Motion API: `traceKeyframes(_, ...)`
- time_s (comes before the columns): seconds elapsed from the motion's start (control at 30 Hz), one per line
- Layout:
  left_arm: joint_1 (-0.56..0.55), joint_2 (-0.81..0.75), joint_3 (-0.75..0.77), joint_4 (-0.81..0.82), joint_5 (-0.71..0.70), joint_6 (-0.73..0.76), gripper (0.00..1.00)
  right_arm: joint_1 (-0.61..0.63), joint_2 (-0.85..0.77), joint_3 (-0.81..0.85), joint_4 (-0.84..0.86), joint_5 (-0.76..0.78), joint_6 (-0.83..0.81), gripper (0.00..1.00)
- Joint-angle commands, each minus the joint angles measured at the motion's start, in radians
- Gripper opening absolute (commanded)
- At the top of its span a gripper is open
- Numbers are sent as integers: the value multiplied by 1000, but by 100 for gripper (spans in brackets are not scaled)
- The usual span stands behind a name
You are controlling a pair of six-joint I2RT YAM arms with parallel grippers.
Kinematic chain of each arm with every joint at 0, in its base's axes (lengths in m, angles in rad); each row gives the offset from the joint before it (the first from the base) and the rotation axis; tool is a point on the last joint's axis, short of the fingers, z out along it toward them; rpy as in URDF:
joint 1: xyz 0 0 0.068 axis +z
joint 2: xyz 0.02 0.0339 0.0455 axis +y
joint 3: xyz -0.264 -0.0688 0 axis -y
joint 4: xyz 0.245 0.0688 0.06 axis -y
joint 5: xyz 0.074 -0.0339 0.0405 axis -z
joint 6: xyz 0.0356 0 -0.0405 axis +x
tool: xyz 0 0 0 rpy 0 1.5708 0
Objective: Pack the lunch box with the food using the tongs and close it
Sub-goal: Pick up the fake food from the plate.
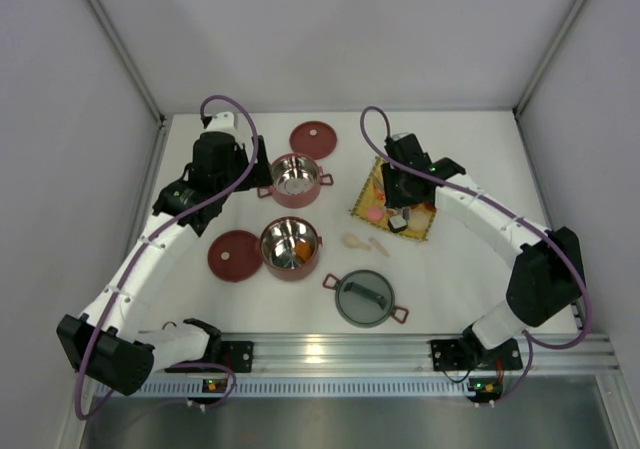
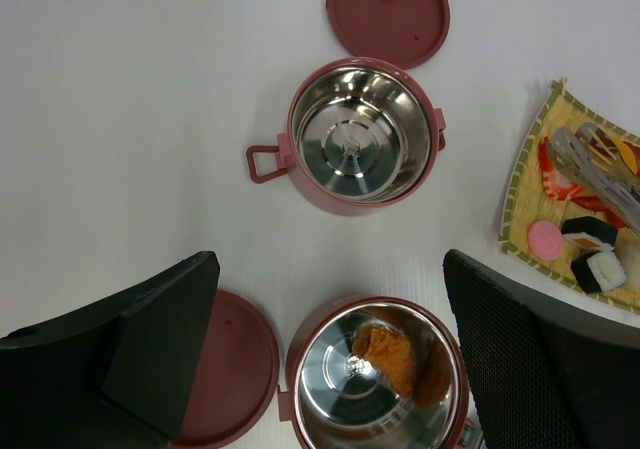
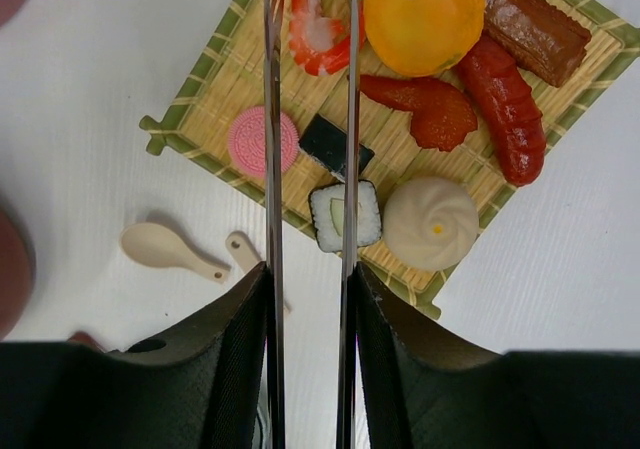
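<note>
Right hand [image 3: 310, 281] of mine is closed on the tongs [image 3: 272, 119], one finger pressed against each thin arm, so the two arms run straight out from my palm with a narrow gap between them. Their far ends reach over the shrimp [image 3: 315, 29] at the far side of the yellow woven mat [image 3: 200, 79]; the tips run off the top of my wrist view, so I cannot tell whether they touch it. Under the arms lie a pink disc [image 3: 250, 141], a dark sushi piece [image 3: 325, 141] and a white-rimmed sushi roll [image 3: 330, 216]. To the right of them are a white bun [image 3: 430, 223], a red piece [image 3: 420, 107], a red sausage [image 3: 503, 109], a round orange piece [image 3: 422, 17] and a brown slab [image 3: 533, 27]. A cream spoon and a straight cream piece lie on the bench [image 1: 450, 149] just off the mat's near corner. That arm stretches from its base out to the mat, wrist pointing down. The lunch box lies apart to the left: the far tier [image 1: 296, 179] with nothing in it, the near tier [image 1: 290, 247] holding an orange piece [image 2: 388, 354], a red lid [image 1: 313, 139] beyond the far tier, another [image 1: 234, 255] touching the near tier's left side, the grey domed lid [image 1: 364, 299] near the front edge. My left hand [image 2: 328, 264] hangs to the left of the far tier, spread wide, holding nothing.
</note>
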Motion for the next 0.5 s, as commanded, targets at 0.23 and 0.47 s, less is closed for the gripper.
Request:
traceKeyframes(0.23,-3,-21,-7,12,4,-6,99,20,-10,26,-33,-17,-42,34)
traceKeyframes(0.47,-3,-21,-9,10,1,-6,99,26,-3,11,-33,-21,-50,33)
